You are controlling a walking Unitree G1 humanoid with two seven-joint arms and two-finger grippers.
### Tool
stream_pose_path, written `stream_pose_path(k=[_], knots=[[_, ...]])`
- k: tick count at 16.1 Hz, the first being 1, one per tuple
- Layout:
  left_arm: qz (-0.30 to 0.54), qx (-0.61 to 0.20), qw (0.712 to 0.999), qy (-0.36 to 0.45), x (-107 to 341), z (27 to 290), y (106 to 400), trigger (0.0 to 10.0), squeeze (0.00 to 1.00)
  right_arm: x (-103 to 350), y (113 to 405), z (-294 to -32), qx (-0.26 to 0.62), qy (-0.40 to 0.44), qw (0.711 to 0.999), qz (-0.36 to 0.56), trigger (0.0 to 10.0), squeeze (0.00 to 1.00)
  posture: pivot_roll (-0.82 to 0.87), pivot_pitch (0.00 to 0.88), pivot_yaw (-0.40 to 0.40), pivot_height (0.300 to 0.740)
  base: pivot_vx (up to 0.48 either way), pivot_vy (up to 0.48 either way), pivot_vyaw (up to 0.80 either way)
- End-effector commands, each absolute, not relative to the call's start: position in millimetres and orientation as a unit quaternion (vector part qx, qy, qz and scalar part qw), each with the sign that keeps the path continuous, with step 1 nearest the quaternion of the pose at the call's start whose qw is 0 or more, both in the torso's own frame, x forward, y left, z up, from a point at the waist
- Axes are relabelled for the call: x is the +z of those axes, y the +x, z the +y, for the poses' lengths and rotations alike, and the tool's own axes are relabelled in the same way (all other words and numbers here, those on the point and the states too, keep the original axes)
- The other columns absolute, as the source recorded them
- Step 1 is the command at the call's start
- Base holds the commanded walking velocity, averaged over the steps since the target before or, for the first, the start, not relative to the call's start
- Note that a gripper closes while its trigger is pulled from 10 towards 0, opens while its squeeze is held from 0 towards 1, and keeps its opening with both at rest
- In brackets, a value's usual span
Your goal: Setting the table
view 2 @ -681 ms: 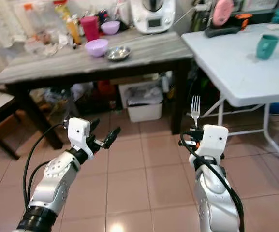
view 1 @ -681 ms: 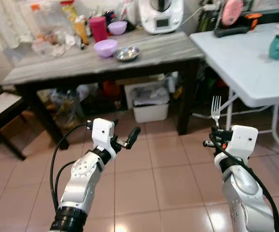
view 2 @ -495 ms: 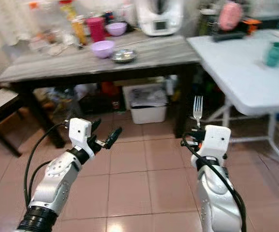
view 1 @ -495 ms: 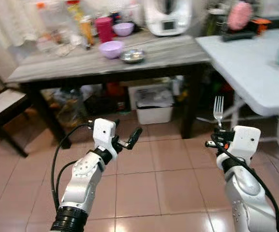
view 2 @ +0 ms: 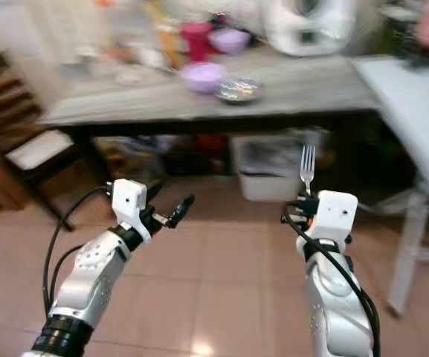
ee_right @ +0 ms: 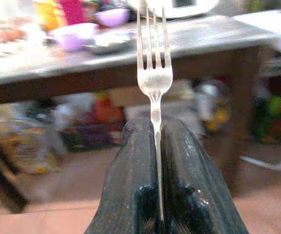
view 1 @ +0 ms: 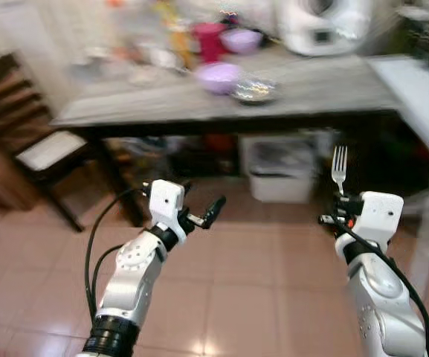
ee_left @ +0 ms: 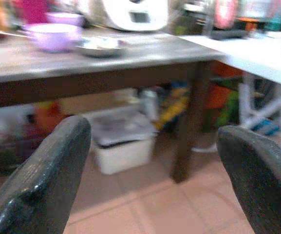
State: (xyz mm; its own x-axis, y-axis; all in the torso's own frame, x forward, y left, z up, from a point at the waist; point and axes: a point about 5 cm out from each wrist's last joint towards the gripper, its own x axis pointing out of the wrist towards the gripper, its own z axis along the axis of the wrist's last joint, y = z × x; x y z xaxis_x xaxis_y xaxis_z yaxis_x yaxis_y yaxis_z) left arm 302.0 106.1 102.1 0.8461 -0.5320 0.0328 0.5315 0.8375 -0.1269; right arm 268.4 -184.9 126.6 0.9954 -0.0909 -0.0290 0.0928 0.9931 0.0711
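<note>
My right pincer [view 1: 339, 210] is pressed together on the handle of a silver metal fork [view 1: 339, 166], which stands upright with its tines up, in the air above the reddish tiled floor [view 1: 259, 297] and well apart from any bench. In the right wrist view the two black fingers [ee_right: 135, 161] meet around the thin handle, and the tines of the fork rise in front of the dark wooden bench with the grey top [ee_right: 194, 36]; the eye views do not show this grip so clearly. My left pincer [view 1: 199, 216] is held out in front of me and carries nothing; in the left wrist view its fingers [ee_left: 47, 170] stand wide apart with the bench between them. The eye views are blurred. On the grey bench I see a lilac plastic bowl [view 1: 219, 76], a small shiny metal bowl [view 1: 254, 91], a pink cup [view 1: 209, 39] and a white kitchen machine [view 1: 320, 24]. Under it stands a white plastic box [view 1: 277, 167]. To my left is a dark wooden chair with a pale seat [view 1: 47, 149], and to my right the edge of a white folding bench [view 2: 415, 82].
</note>
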Motion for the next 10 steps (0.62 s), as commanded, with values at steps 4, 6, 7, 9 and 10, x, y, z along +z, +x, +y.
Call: stream_pose_path(k=[4,6,7,9,10], knots=[[0.006,-0.277,0.959,-0.063,101.7,106.6,302.2,10.0,0.0,127.3,267.6,-182.4,-0.042,0.037,0.998,0.012,10.0,0.0,-0.34,0.0,0.123,0.74,0.455,0.0,0.0],[0.01,-0.284,0.957,-0.062,100.2,103.7,300.5,10.0,0.0,126.6,268.1,-183.6,-0.047,0.04,0.998,0.014,10.0,0.0,-0.34,0.0,0.123,0.74,0.461,0.0,0.0],[0.01,-0.286,0.956,-0.061,99.6,103.1,299.7,10.0,0.0,126.2,268.2,-184.0,-0.048,0.043,0.998,0.016,10.0,0.0,-0.34,0.0,0.121,0.74,0.465,0.0,0.0],[0.011,-0.286,0.956,-0.062,98.9,103.3,299.1,10.0,0.0,125.6,268.2,-183.7,-0.048,0.044,0.998,0.018,10.0,0.0,-0.34,0.0,0.121,0.74,0.461,0.0,0.0],[0.011,-0.286,0.956,-0.062,98.9,103.3,299.0,10.0,0.0,125.6,268.3,-183.6,-0.047,0.045,0.998,0.018,10.0,0.0,-0.34,0.0,0.121,0.74,0.461,0.0,-0.47]])
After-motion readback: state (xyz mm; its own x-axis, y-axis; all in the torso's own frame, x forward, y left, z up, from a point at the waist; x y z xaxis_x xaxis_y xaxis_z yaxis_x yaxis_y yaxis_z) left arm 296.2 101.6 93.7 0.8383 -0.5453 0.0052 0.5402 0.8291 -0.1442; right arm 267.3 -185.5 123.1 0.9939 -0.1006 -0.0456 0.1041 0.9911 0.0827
